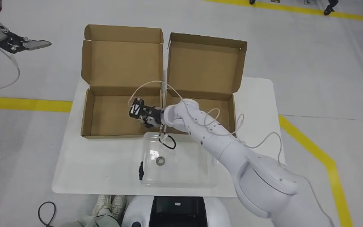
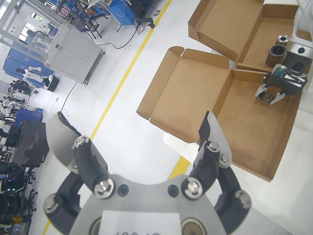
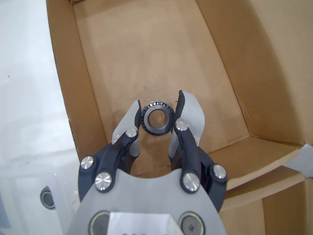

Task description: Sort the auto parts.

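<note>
Over the brown open cardboard box (image 3: 146,50) on the white bench (image 1: 85,164) | right gripper (image 3: 159,100), jaws pinching a dark steel ring bearing (image 3: 156,108) by its rim, apparently poised for release inside | left gripper (image 2: 133,118) well off the box, jaws spread, empty

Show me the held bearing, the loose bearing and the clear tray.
held bearing (image 3: 149,121), right wrist view, front face.
loose bearing (image 1: 161,161), top view, top face.
clear tray (image 1: 190,167), top view, floor with the loose bearing on it.

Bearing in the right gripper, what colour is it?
Dark metallic grey bearing, clearest in the right wrist view.
</note>
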Tool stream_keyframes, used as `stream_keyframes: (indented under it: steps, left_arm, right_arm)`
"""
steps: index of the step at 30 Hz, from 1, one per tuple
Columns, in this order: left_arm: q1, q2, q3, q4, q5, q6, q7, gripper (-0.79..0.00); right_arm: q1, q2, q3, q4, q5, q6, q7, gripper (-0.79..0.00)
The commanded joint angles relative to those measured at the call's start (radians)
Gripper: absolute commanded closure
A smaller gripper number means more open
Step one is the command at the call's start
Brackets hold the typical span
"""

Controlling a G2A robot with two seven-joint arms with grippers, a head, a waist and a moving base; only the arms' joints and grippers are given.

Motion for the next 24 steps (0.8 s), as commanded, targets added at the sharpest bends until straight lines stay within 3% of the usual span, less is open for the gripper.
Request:
stream_keyframes:
  steps: [1, 6, 16, 24]
  left_arm:
    - [0.0, 0.0, 0.0, 0.0, 0.0, 0.0, 0.0, -0.785]
    - [0.0, 0.0, 0.0, 0.0, 0.0, 0.0, 0.0, -0.785]
    - [0.0, 0.0, 0.0, 0.0, 0.0, 0.0, 0.0, -0.785]
    - [0.0, 0.0, 0.0, 0.0, 0.0, 0.0, 0.0, -0.785]
  right_arm:
    - [0.006, -0.011, 0.0, 0.022, 0.0, -0.002, -0.005, -0.191]
    - [0.024, -0.033, 0.004, 0.067, -0.005, -0.008, -0.024, -0.317]
    - [0.051, -0.053, 0.008, 0.091, -0.05, -0.044, -0.103, -0.317]
    - [0.055, -0.03, 0.004, -0.02, -0.145, -0.127, -0.174, -0.32]
